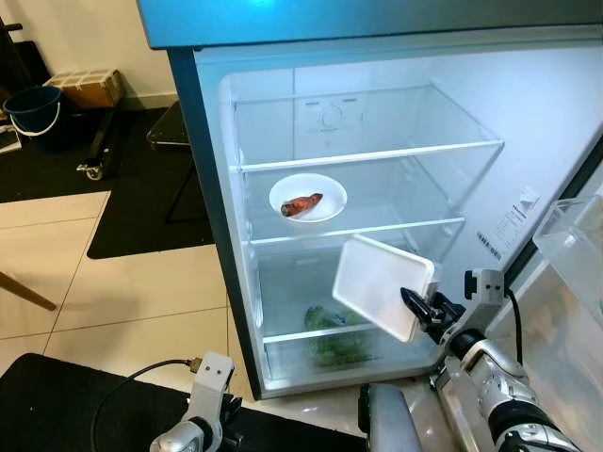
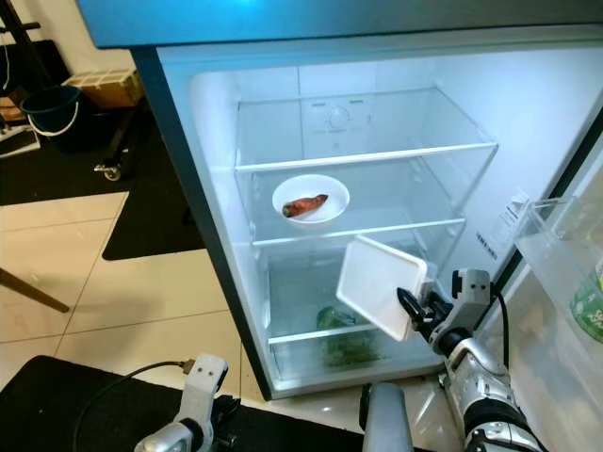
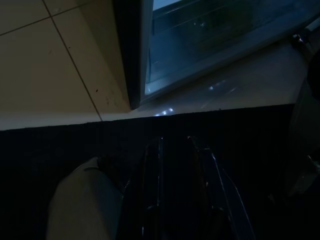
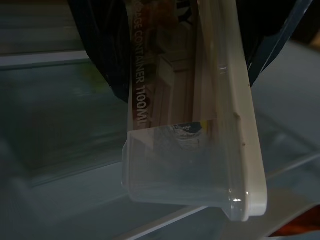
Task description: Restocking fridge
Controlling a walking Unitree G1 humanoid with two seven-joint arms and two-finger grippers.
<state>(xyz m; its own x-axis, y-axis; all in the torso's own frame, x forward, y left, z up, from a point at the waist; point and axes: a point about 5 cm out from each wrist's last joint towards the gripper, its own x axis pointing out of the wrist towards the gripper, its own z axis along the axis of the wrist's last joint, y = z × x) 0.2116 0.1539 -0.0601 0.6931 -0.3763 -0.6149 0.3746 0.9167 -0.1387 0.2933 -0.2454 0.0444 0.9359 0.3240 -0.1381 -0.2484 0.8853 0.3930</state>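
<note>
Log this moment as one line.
right gripper: shut on container, held tilted before open fridge | left gripper: idle, low | plate: middle shelf

The right arm is a run of silver, rounded segments joined by black ribbed rings. Its wrist carries a small white boxy camera housing with a black cable looping from its side. The right gripper is black. The left arm is silver too, topped by a matching white housing with a black cable trailing away. The left gripper has two long, glossy black fingers.
</note>
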